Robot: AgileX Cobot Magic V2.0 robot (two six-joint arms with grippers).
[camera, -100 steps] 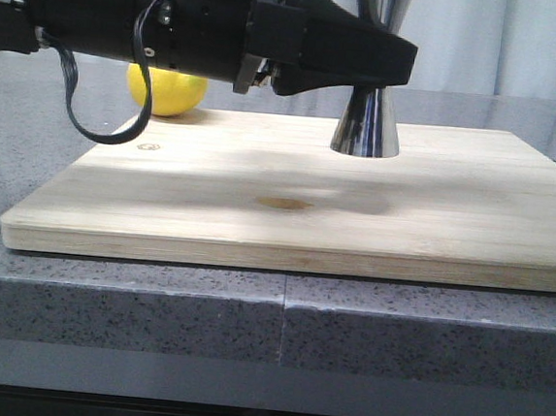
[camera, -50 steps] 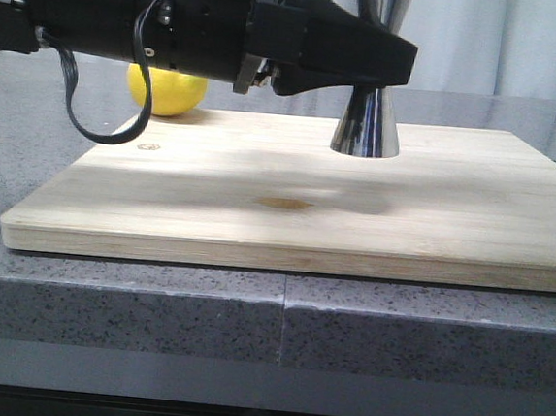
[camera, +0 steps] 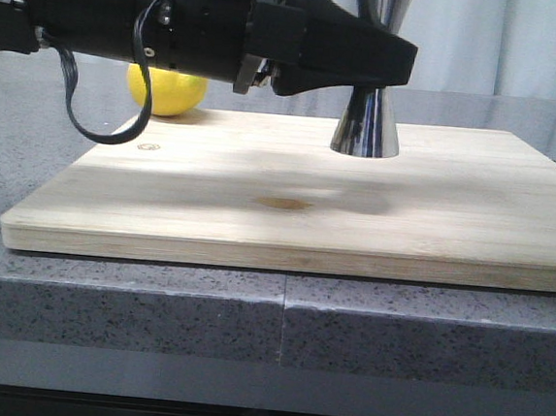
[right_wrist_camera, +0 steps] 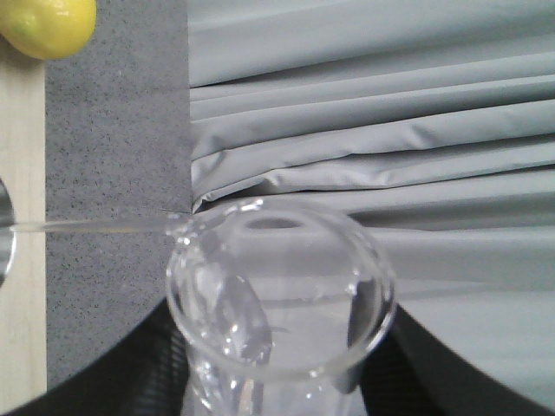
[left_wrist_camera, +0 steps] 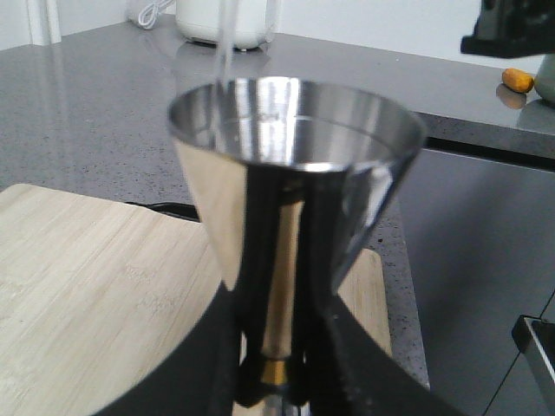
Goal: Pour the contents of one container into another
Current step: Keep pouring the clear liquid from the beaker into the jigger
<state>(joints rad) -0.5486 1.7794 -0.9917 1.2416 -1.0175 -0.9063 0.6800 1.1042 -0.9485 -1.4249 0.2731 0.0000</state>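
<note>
A thin clear stream runs from the lip of the glass beaker (right_wrist_camera: 279, 299) into the open upper cup of the steel jigger (left_wrist_camera: 290, 208), caught mid-pour. The jigger is held upright above the wooden board (camera: 288, 204), toward its far side and right of centre, its long axis vertical and its gold-banded waist clamped between the dark fingers (left_wrist_camera: 360, 368) of the left tool (left_wrist_camera: 276, 381). That arm reaches in level from the left, closed narrowly on the waist.

The beaker is tipped well over, its long axis close to horizontal and its mouth open toward the right wrist camera; the right tool (right_wrist_camera: 277, 381) grips it from either side, low on the glass. In the front view the beaker is out of frame, above the jigger.

The relation that governs the pour: the beaker's lip sits above one side of the jigger's rim, so the stream drops straight down into the cup. Liquid already glints well up the bowl, which suggests the beaker will soon need righting. A lemon (camera: 165, 91) lies on the grey table (camera: 30, 147) beyond the board's far left corner.
</note>
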